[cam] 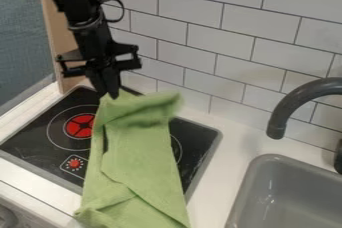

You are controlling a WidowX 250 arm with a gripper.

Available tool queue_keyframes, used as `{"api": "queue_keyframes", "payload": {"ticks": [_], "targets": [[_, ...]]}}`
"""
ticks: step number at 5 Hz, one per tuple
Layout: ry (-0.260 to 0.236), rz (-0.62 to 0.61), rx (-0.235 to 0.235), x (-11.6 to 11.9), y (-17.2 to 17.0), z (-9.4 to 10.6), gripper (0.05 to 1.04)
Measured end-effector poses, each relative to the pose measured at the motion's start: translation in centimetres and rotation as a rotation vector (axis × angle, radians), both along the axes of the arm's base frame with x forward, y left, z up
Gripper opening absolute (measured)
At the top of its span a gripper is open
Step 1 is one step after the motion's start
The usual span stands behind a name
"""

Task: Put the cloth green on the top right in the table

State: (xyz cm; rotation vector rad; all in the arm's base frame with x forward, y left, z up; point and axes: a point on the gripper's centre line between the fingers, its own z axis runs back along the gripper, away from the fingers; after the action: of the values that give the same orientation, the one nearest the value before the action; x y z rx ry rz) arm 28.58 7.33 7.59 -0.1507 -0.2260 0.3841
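The gripper (pixel 110 92) hangs over the back of the black stove at the upper left, its fingers closed on the top edge of the green cloth (pixel 139 157). From there the cloth drapes down across the middle of the stove, with folds near its top. Its lower end reaches the counter's front edge at the bottom of the view. Part of the stove's right burner is covered by it.
The black stove (pixel 40 137) has a red-marked burner and a red knob on its left part. At the right stands a grey sink (pixel 267 164) under a dark curved faucet (pixel 284 109). White counter (pixel 230 142) lies between stove and sink, with a tiled wall behind.
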Motion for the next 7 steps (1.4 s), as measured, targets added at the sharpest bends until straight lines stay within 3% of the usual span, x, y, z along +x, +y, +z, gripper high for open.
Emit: {"api": "queue_keyframes", "payload": {"ticks": [1,4,5,6,7], "targets": [[0.043,-0.066,-0.052,-2.0,-1.1,-1.1,0.048],[0.099,-0.045,0.049,-4.5,-1.5,-6.6,0.048],[0.114,-0.038,0.054,-4.6,-1.4,-7.2,0.067],[0.131,-0.029,0.056,-4.7,-1.6,-7.2,0.214],[0.141,-0.038,0.048,-4.7,-1.7,-7.1,0.449]]}}
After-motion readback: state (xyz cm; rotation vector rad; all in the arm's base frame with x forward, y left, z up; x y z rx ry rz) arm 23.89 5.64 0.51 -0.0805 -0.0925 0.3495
